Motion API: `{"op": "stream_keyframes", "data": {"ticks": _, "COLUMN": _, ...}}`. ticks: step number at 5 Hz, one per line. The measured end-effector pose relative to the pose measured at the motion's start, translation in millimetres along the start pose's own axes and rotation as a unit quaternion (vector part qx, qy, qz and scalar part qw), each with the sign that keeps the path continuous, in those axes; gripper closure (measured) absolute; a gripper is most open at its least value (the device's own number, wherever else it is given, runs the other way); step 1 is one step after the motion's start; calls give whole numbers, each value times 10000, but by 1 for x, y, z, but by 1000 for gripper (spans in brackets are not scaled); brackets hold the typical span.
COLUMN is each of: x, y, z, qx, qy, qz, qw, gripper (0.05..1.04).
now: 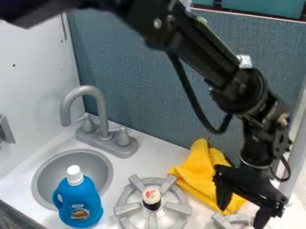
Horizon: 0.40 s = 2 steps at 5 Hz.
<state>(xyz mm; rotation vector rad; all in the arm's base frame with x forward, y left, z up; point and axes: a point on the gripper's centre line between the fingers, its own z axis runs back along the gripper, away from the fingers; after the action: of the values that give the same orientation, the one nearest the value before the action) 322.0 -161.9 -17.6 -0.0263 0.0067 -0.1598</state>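
Gripper (242, 217) is spread wide open at the lower right, nothing pinched in it, pretty much right by the yellow cloth (199, 172). That's bunched up on the bench (128, 168) beside the grey burner (179, 207), where a sushi piece (151, 196) is parked mid-burner. A blue bottle (80, 197) is stood upright by the sink (78, 156).

Blue bottle (79, 197), gray faucet (101, 109), sink (91, 162)
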Motion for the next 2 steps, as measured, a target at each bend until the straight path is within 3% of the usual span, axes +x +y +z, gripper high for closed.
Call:
{"op": "stream_keyframes", "data": {"ticks": 1, "x": 5, "y": -11, "z": -24, "qx": -217, "qy": 319, "qz": -137, "qw": 9992, "gripper": 82}}
{"op": "stream_keyframes", "data": {"ticks": 2, "x": 10, "y": -14, "z": -36, "qx": -243, "qy": 450, "qz": -125, "qw": 9986, "gripper": 82}}
